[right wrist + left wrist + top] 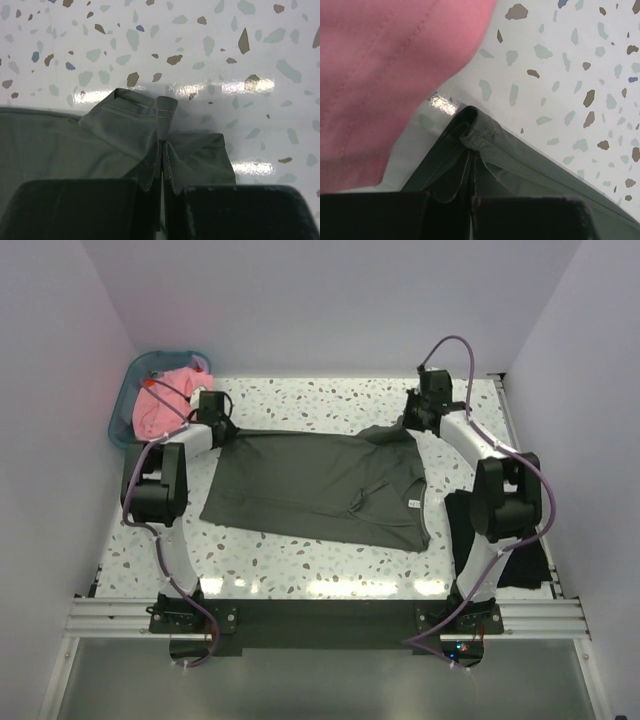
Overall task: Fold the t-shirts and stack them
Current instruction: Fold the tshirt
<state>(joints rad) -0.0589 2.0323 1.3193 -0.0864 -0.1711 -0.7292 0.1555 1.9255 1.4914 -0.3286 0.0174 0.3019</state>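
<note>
A small white label (pixel 412 501) sits at the neckline of the olive-grey t-shirt (pixel 310 485), its print too small to read. This shirt lies spread flat on the speckled table (pixel 300 565), collar end toward the right arm.

The left gripper (pixel 471 196) has its jaws closed tight on the shirt's far-left hem corner, and the cloth bunches up between the 2 fingers. The right gripper (pixel 162 186) is clamped the same way on a raised fold at the shirt's far-right corner.

Beyond the far-left corner, a salmon-pink t-shirt (pixel 165 410) is heaped in a teal basket (pixel 122 415), its edges cut off in the left wrist view. Just past the collar end lies black cloth (pixel 525 562), largely hidden behind the right arm, so I cannot tell its shape or how many pieces it is.
</note>
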